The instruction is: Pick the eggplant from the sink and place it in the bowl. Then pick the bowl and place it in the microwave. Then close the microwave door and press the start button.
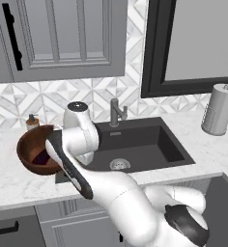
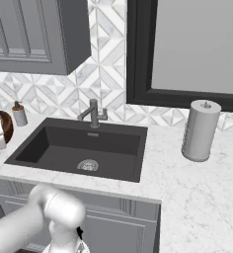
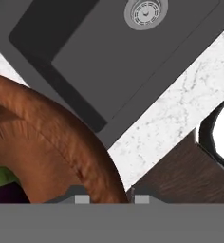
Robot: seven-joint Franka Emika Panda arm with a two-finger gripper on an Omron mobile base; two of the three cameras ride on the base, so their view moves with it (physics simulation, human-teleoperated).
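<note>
The gripper (image 3: 108,199) has its two fingertips (image 3: 82,199) drawn in close, pinched on the rim of the bowl (image 3: 52,142), with the wooden wall running between them in the hand view. From the left base view the hand sits at the bowl's right edge, and the bowl (image 1: 31,149) appears raised and tipped a little above the marble counter (image 1: 19,183) just left of the sink (image 1: 140,142), though how far it clears the counter is hard to tell. The eggplant (image 1: 40,157) lies inside it, a dark purple patch low in the bowl; in the hand view a strip of its purple skin and green cap (image 3: 2,182) shows at the lower left. So the first step looks done and the carry to the microwave is the step in hand. The likely trouble is the grip itself: holding a wide, deep bowl by one point on a smooth, glossy rim lets it swing or slip if the arm turns quickly, and a tilt could roll the small eggplant out. The bowl is reddish-brown with visible grain, thick-walled and round. The faucet (image 1: 117,112) and the soap bottle (image 1: 32,121) stand near enough to catch on a wide swing.
</note>
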